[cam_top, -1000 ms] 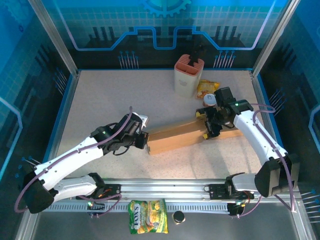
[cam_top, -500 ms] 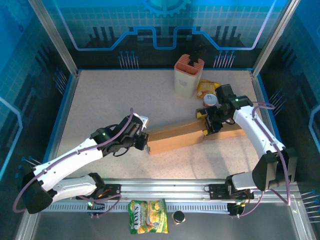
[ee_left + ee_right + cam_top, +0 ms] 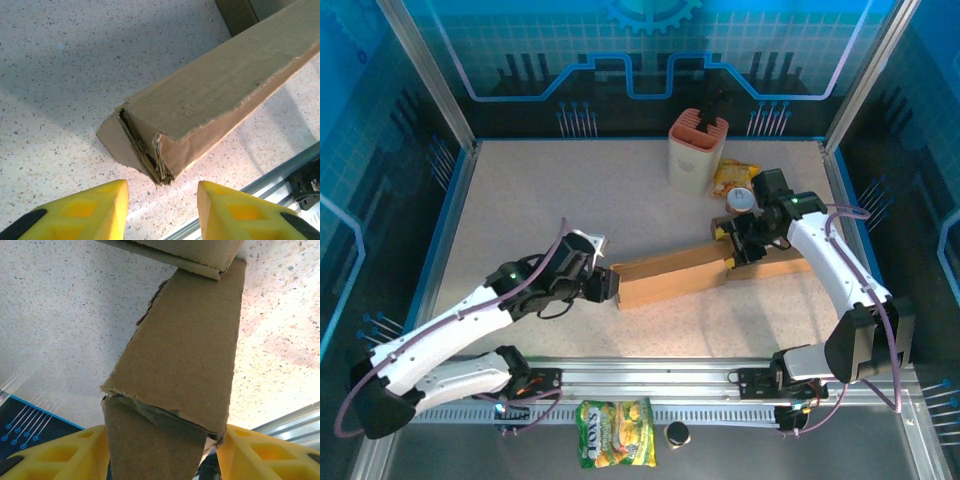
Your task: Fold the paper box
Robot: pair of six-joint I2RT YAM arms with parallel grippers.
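The paper box (image 3: 670, 275) is a long brown cardboard sleeve lying slantwise across the table's middle, with another cardboard part (image 3: 775, 263) at its right end. Just off its crumpled left end (image 3: 160, 155) my left gripper (image 3: 609, 285) stands open. Nothing is between its yellow fingers (image 3: 75, 212), and the end lies a little beyond their tips. My right gripper (image 3: 733, 252) is at the box's right end. In the right wrist view the cardboard (image 3: 190, 350) fills the gap between the yellow fingers (image 3: 55, 452), which touch both its sides.
A beige and orange holder (image 3: 697, 150) stands at the back, with a yellow snack packet (image 3: 733, 177) and a small round white lid (image 3: 741, 200) beside it, close to my right arm. The metal rail (image 3: 650, 378) runs along the front edge. A chip bag (image 3: 616, 447) lies beyond it.
My left gripper was shut on the box's left end and has opened and let go. My right gripper has narrowed onto the right end. The box has barely moved.
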